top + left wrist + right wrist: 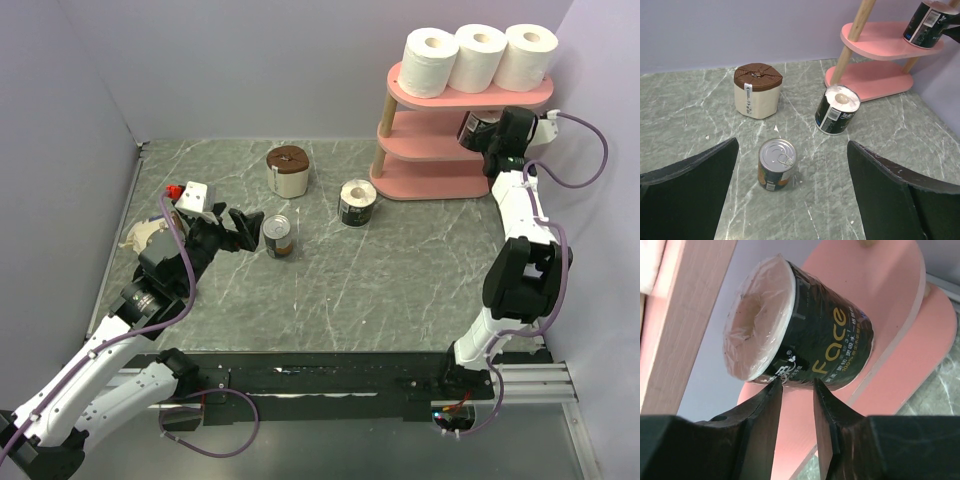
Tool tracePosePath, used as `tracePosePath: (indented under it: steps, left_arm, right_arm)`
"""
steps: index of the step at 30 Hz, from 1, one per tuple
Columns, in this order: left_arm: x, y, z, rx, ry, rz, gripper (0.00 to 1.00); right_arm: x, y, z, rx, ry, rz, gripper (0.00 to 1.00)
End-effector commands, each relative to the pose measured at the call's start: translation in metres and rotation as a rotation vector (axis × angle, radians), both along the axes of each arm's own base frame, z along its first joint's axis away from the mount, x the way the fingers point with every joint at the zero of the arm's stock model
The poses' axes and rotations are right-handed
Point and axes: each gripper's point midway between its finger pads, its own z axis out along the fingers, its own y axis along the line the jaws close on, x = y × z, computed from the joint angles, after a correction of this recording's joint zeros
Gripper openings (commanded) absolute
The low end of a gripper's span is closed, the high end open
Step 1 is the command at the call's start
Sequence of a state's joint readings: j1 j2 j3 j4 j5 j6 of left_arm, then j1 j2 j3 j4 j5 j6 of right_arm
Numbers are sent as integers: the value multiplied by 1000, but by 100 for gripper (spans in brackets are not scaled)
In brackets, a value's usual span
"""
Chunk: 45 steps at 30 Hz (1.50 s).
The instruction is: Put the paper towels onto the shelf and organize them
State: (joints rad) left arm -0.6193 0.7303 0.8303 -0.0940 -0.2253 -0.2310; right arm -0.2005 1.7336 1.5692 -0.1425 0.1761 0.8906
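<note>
The pink shelf (pixel 430 150) stands at the far right, with three white paper towels (pixel 478 58) on its top board. A black-printed roll (pixel 474 128) lies tilted on the middle board; in the right wrist view (pixel 805 335) its side rests against my fingertips. My right gripper (pixel 796 385) is narrowly open with nothing between the jaws, and it sits by the shelf (pixel 493 135). A second black-printed roll (pixel 837 110) and a cream roll with a brown top (pixel 756 90) stand on the table. My left gripper (pixel 792 145) is wide open, high over the table.
A small metal can (pixel 777 164) stands upright just ahead of my left jaws, also seen from above (pixel 277 237). The shelf's wooden post (pixel 852 42) rises behind the table roll. Pale lavender walls close the table's left, back and right sides.
</note>
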Motion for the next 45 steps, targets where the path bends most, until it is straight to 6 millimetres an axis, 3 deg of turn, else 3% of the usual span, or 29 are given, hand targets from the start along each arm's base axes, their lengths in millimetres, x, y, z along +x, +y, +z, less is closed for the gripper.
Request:
tracePosePath:
  steps: [1, 7, 8, 9, 11, 13, 17, 18, 21, 24, 26, 31, 36, 45]
  left_arm:
    - [-1, 1, 14, -27, -31, 1, 96]
    - [0, 0, 12, -22, -25, 3, 96]
    - [1, 1, 12, -22, -24, 7, 96]
    - [1, 1, 12, -22, -24, 10, 96]
    - [1, 2, 11, -20, -24, 15, 96]
    - [1, 3, 12, -22, -27, 17, 96]
    - [2, 2, 9, -14, -19, 18, 96]
    - [2, 3, 9, -14, -18, 21, 96]
    - [2, 3, 9, -12, -18, 21, 96]
    - [2, 4, 10, -15, -21, 24, 96]
    - [1, 3, 11, -18, -23, 20, 96]
    - [1, 2, 12, -19, -25, 12, 96]
    - [1, 3, 11, -17, -22, 18, 96]
    - [1, 3, 11, -15, -25, 18, 96]
  right_arm:
    - [4, -13, 31, -54, -68, -34, 40]
    - [-15, -5, 38, -84, -40, 4, 41]
    - [-23, 0, 49, -109, -60, 24, 41]
    - [-28, 3, 43, -113, -47, 38, 41]
    - [-42, 15, 50, -117, -46, 82, 42]
    - [-50, 30, 42, -124, -23, 134, 43]
    - [-69, 76, 34, -134, 5, 256, 48]
    - [-73, 86, 19, -126, 29, 286, 49]
    - [-83, 125, 0, -127, 63, 381, 57]
    - [-92, 162, -26, -95, 117, 476, 70]
    - [-93, 176, -36, -68, 115, 505, 73]
    - [-94, 224, -88, 7, 208, 621, 82]
    - [-79, 250, -106, 56, 254, 666, 82]
    - [-60, 264, -146, 100, 345, 634, 77]
